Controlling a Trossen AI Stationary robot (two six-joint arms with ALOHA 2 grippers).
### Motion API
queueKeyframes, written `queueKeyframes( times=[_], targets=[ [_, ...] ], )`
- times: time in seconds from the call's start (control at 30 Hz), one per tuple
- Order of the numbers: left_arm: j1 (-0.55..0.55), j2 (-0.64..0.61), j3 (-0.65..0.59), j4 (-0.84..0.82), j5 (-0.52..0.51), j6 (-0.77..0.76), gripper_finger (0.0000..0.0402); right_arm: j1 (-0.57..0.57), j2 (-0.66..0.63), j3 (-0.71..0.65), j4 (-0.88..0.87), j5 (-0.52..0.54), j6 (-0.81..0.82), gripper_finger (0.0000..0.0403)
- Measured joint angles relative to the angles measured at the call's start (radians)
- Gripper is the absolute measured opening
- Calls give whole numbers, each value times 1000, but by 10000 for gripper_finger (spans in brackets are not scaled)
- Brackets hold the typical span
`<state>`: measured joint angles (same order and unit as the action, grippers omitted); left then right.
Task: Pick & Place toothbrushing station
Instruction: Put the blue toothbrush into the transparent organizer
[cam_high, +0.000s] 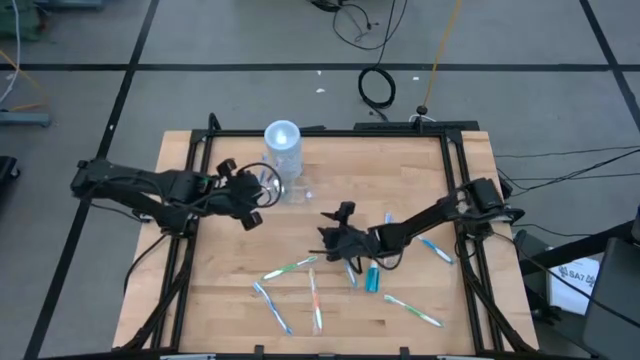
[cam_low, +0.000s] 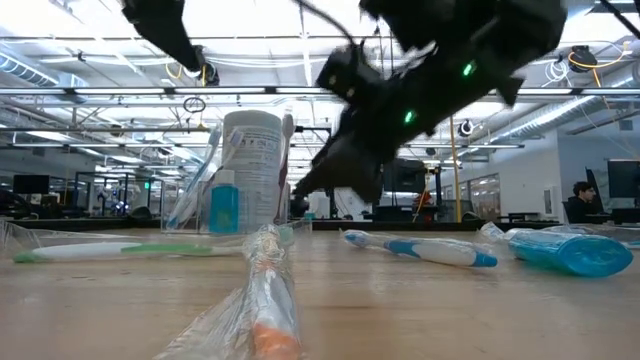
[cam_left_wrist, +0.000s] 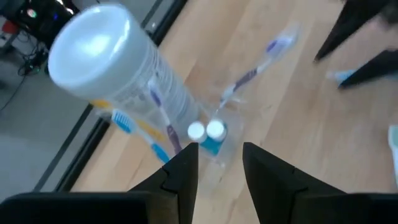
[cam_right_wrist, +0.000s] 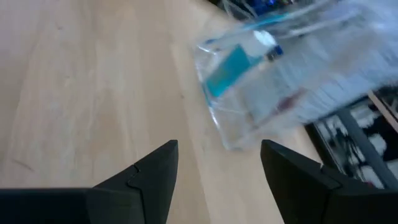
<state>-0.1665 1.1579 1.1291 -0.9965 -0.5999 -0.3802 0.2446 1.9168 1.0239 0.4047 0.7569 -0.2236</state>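
Note:
The toothbrushing station (cam_high: 283, 150) stands upright on the table's far middle: a whitish cylinder with a pale round top (cam_left_wrist: 93, 46) and a low clear tray part (cam_left_wrist: 211, 134) holding small teal tubes and toothbrushes. It also shows in the low view as the station (cam_low: 250, 170). My left gripper (cam_high: 255, 200) hovers open just left of and above the tray part, its fingers (cam_left_wrist: 186, 168) clear of it. My right gripper (cam_high: 335, 225) is open near the table's middle, to the station's right and nearer the front edge, pointing at the station (cam_right_wrist: 292, 74) with nothing between its fingers.
Several loose toothbrushes (cam_high: 290, 268) and a teal tube (cam_high: 372, 278) lie on the table's near half, between and in front of the arms. A wrapped toothbrush (cam_low: 265, 290) lies closest to the low camera. Black frame rails (cam_high: 200, 150) run along the table's sides.

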Motion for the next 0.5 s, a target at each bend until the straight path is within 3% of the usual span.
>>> queueKeyframes(
  times=[0.13,0.33,0.4,0.5],
  targets=[
    [7,-71,-115,104,-5,20,131,25,-121,-2,-236,52,197,224],
    [23,-130,-248,257,45,37,131,26,-343,0,-718,42,702,224],
    [23,-132,-269,291,55,48,131,25,-416,-1,-904,-22,836,224],
    [20,-132,-277,297,60,61,131,26,-494,0,-1139,-201,997,224]
  ],
)
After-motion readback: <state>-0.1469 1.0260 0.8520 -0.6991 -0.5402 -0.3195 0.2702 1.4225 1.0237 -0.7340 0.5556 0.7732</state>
